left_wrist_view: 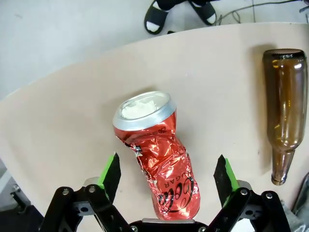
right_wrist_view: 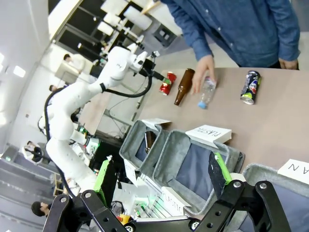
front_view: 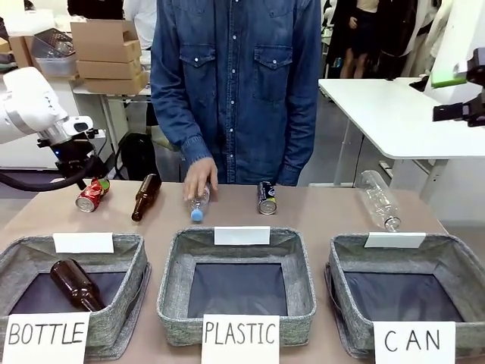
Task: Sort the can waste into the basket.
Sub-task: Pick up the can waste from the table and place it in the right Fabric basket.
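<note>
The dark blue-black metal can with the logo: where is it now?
In the front view, the dark can rests near the far edge of the table, just right of the person's hand, beyond the grey fabric basket signed PLASTIC.

My left gripper (left_wrist_view: pixel 168 163) hangs over the crushed red can (left_wrist_view: pixel 149 130), jaws spread wide with a green pad (left_wrist_view: pixel 112 169) on either side of it (neither one touching). My left arm (front_view: pixel 26 102) bends down toward that can. My right gripper (right_wrist_view: pixel 161 164) is raised high, well apart from the can, jaws equally wide.
</note>
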{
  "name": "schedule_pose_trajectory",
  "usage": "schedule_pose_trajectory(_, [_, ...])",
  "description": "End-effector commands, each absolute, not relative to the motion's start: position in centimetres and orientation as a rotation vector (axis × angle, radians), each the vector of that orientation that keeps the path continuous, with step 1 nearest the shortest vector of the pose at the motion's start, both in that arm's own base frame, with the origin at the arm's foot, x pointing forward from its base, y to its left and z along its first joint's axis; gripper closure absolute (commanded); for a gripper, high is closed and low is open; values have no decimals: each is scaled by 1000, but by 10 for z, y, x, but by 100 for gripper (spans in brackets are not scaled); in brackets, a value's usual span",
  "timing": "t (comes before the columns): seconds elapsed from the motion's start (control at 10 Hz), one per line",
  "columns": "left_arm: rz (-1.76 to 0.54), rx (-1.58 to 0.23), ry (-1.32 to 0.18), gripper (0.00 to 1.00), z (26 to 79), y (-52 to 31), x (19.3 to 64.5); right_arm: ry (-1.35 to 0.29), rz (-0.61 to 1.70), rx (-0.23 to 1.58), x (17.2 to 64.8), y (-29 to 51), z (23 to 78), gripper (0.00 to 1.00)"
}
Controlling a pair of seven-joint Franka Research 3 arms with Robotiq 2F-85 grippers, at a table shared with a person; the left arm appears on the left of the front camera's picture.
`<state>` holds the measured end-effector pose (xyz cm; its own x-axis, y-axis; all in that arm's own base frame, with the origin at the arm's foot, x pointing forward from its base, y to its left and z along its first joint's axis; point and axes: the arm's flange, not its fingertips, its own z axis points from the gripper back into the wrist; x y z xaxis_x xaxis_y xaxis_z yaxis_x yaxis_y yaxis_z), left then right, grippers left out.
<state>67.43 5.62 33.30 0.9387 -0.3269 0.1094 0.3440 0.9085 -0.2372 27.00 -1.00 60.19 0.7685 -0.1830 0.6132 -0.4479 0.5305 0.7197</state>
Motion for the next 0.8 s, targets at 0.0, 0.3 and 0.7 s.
schedule_pose_trajectory(0.0, [-323,-230,-30,0,333,57,680,-732,198,1037,273,-7,601,0])
schedule_pose_trajectory(0.3, [-323,-234,-25,100,330,56,681,-732,198,1037,273,-7,601,0])
schedule_pose_trajectory(0.7, [-317,-240,-39,95,331,60,678,-732,198,1037,273,-7,601,0])
